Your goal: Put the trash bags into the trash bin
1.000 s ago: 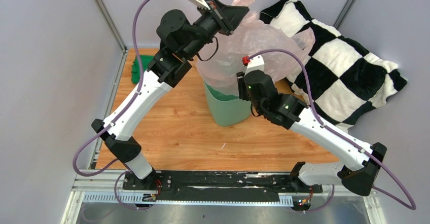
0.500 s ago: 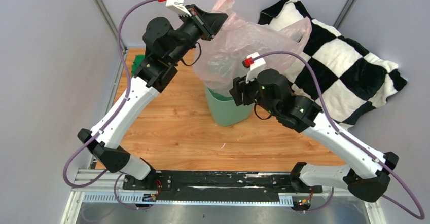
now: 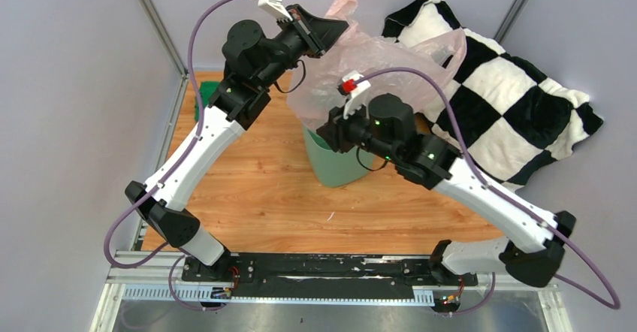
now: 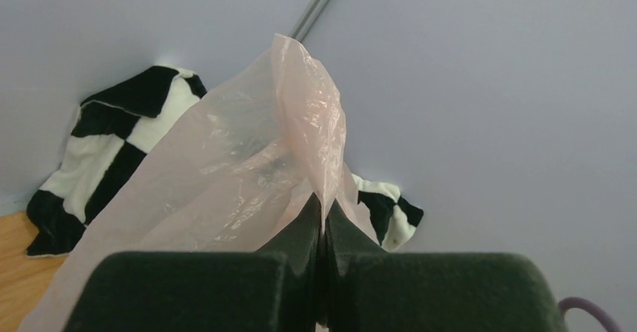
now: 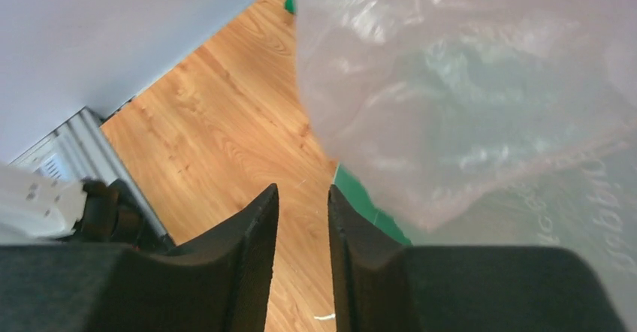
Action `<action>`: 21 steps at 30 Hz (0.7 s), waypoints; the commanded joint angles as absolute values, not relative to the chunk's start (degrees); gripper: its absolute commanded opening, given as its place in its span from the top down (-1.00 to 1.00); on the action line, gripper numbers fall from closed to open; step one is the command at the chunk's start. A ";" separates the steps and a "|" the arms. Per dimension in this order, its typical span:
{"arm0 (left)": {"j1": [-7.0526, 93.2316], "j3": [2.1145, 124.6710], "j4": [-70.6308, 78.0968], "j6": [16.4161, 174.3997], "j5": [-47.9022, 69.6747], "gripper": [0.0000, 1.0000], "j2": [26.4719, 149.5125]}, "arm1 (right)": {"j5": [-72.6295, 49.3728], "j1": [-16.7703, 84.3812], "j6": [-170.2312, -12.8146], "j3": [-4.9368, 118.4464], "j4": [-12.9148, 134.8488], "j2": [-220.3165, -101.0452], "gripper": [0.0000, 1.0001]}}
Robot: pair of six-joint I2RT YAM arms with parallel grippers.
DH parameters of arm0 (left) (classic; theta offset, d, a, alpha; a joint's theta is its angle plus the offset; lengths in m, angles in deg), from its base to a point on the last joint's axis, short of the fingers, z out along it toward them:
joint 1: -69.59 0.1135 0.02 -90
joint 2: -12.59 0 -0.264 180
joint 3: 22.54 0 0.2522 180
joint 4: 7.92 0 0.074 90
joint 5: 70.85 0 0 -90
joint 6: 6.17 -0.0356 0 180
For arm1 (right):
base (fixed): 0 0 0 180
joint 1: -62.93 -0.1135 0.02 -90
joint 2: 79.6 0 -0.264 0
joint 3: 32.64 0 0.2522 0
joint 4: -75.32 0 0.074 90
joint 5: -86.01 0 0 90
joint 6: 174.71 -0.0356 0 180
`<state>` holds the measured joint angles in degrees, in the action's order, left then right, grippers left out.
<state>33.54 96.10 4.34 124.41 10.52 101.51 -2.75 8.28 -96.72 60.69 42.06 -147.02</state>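
Note:
The pale-pink translucent trash bag (image 3: 375, 58) hangs above the mint-green trash bin (image 3: 338, 168), its lower part over the bin's mouth. My left gripper (image 3: 332, 28) holds it high, shut on the bag's top edge; in the left wrist view the plastic (image 4: 248, 144) rises from the closed tips of that gripper (image 4: 323, 201). My right gripper (image 3: 324, 133) reaches left over the bin's near-left rim. In its wrist view the right gripper (image 5: 302, 191) stands open with only floor in the narrow gap. The bag (image 5: 466, 84) hangs just right of it, above the bin's rim (image 5: 372, 206).
A black-and-white checkered cushion (image 3: 511, 99) leans against the back right wall, close behind the bag. A small dark green cloth (image 3: 203, 95) lies at the table's far left edge. Metal frame posts stand at both back corners.
My right gripper has swung left, off the bag's side to the bin's near-left rim, and its jaws have narrowed. The left gripper shifted slightly, still holding the bag's top.

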 commanded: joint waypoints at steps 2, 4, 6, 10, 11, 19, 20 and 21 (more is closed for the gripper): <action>34.77 97.03 4.09 124.39 9.56 1.00 99.93 | 6.73 8.13 -96.12 61.85 49.33 -152.76 0.38; 36.39 96.01 3.67 125.91 8.29 1.00 99.14 | 10.43 8.64 -96.27 60.45 49.59 -153.23 0.38; 36.65 96.33 3.64 126.55 6.75 1.00 99.34 | 9.88 10.47 -96.59 58.69 48.71 -154.22 0.37; 36.65 95.89 3.49 127.95 5.81 1.00 99.67 | 12.87 13.54 -98.10 56.71 44.38 -156.56 0.50; 36.67 95.76 3.39 128.11 5.60 1.00 99.62 | 13.90 13.74 -98.29 56.20 43.21 -156.62 0.52; 36.73 90.32 3.39 127.10 7.04 1.00 97.50 | 17.68 13.75 -97.63 52.54 39.38 -154.22 0.50; 36.81 89.22 3.40 127.07 7.42 1.00 97.11 | 17.87 13.80 -97.61 52.77 38.81 -154.11 0.51; 36.96 88.17 3.38 127.00 7.54 1.00 96.70 | 17.85 13.76 -97.63 53.06 38.35 -153.87 0.51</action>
<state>36.68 91.73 3.66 127.33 7.46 99.22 14.56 13.46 -97.40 52.65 42.23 -155.63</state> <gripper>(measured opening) 0.001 0.248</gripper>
